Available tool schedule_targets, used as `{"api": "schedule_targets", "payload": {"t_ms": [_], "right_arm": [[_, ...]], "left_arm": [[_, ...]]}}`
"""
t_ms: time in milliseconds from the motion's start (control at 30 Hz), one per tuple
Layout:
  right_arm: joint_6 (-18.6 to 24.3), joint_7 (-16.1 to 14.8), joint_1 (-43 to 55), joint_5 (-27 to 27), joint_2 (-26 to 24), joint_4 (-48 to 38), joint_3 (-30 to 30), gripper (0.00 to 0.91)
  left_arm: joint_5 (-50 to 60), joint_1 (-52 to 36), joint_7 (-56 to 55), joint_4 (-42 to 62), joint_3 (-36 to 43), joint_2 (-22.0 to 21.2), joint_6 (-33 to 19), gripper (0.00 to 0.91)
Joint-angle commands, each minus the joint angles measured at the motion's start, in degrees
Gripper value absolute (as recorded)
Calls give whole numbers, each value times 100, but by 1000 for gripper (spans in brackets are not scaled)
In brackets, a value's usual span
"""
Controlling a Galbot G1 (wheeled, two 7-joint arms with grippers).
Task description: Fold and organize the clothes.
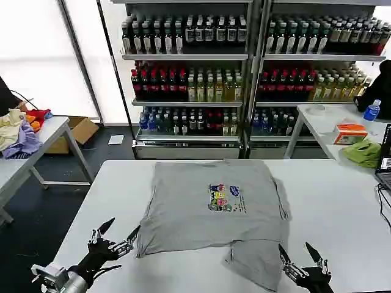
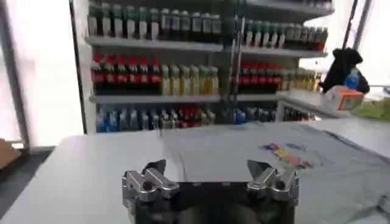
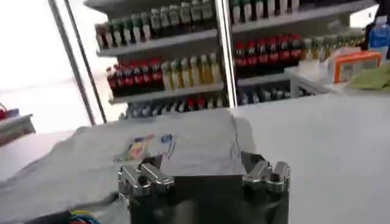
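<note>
1. A light grey short-sleeved shirt [image 1: 211,210] lies spread on the white table [image 1: 342,207], chest print [image 1: 226,198] facing up. It sits in the middle of the table, reaching from near the far edge toward the near edge, flat enough to fold.
2. One part of the shirt [image 1: 256,262] is bunched and doubled near the table's near edge, so it probably needs smoothing first.
3. The left end effector [image 1: 116,235] hovers, fingers spread and empty, just beside the shirt's near left corner, likely placed to pinch that edge.
4. The right end effector [image 1: 301,256] hovers at the near edge, fingers spread and empty, just beside the bunched part.
5. Neither touches the cloth yet, as far as can be seen.
</note>
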Motion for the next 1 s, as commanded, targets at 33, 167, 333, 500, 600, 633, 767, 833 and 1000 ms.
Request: {"api": "schedule_targets", "payload": {"t_ms": [33,167,333,500,600,633,767,833,1000], "right_arm": [[-1352,1079,130,-103,-232,380,-472,907],[-1347,1300,310,-259,-156,168,-748,907],[-1344,1283,391,-414,-93,1,-964,907],[-1337,1258,474,-474,-27,-118,-1228,907],[-1337,1254,506,-645,8,-195,-1377,907],[-1340,1285,510,-652,34,-208,-1431,907],[-1339,1275,530,-736,45,-284,-1544,655],[-1337,1257,508,-745,53,-307,-1614,0],[-1332,1209,448,-786,68,-361,-1650,0]], "left_arm": [[-480,-39,-1006,-13,922,807,1083,907],[-469,-164,-1027,72,961,759,1112,907],[-537,-281,-1036,194,927,709,1143,907],[-564,-392,-1044,315,957,615,1134,907],[-547,-472,-1061,393,980,573,1135,907],[-539,-486,-1066,437,994,569,1127,907],[-522,-544,-1070,534,1041,536,1113,897],[-501,-586,-1067,613,1080,492,1096,645],[-371,-628,-1050,732,1170,417,1057,20]]}}
